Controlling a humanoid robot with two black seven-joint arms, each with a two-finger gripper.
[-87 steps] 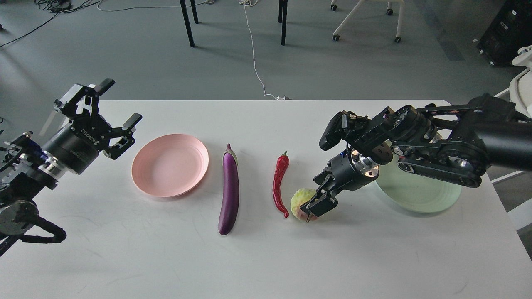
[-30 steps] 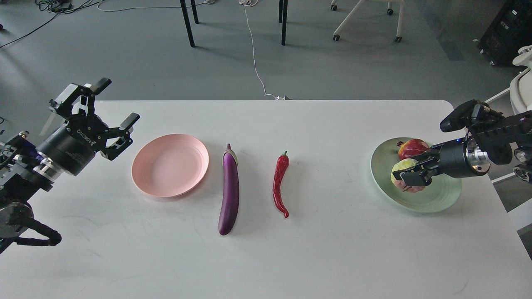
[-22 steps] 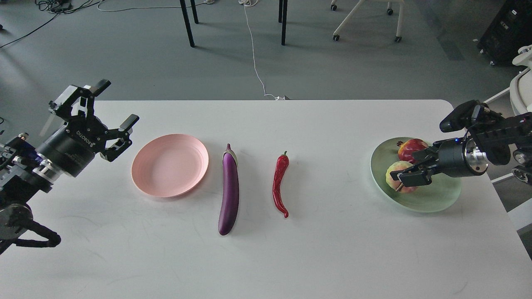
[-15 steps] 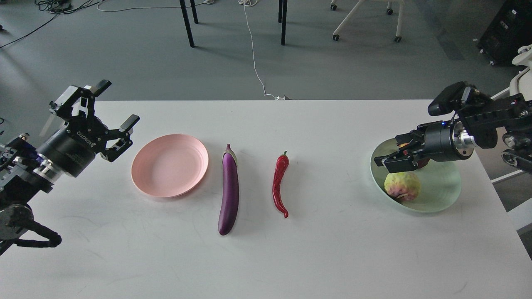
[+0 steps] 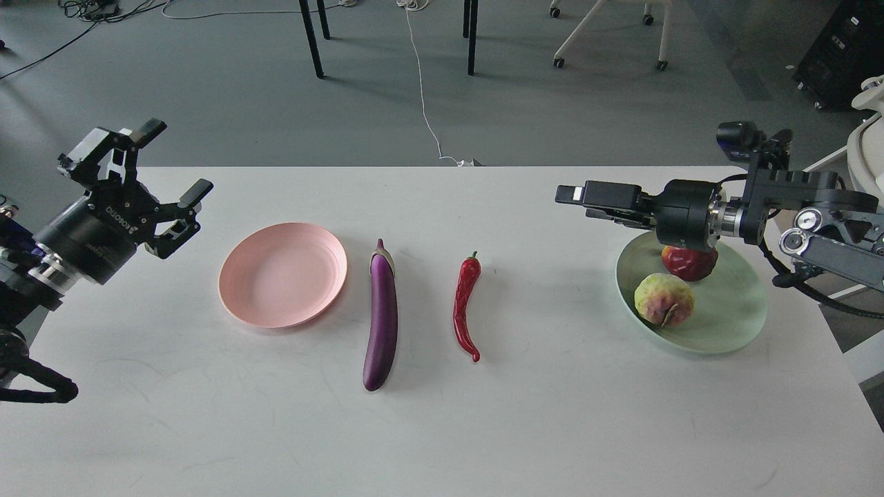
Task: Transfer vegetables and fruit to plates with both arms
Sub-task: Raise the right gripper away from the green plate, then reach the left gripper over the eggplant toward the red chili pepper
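The pale pink plate (image 5: 283,274) lies empty at the left of the white table. The purple eggplant (image 5: 381,314) and the red chili pepper (image 5: 465,304) lie side by side at mid-table. The mint green plate (image 5: 747,323) at the right holds the dark red fruit (image 5: 689,263) and the bumpy yellow-green fruit (image 5: 663,299). My right gripper (image 5: 577,203) is empty, points left and hovers above the table just left of the green plate, its fingers wide open. My left gripper (image 5: 174,159) is open and empty, raised left of the pink plate.
The table (image 5: 442,428) ends close behind the plates and just right of the green plate. Beyond it is grey floor with black table legs (image 5: 311,38), a white cable (image 5: 423,96) and a white chair (image 5: 870,138) at the far right.
My right gripper let go of the yellow-green fruit on the green plate, then rose and swung left, turning level. The fruit rolled a little and settled. My left gripper drifted slightly left.
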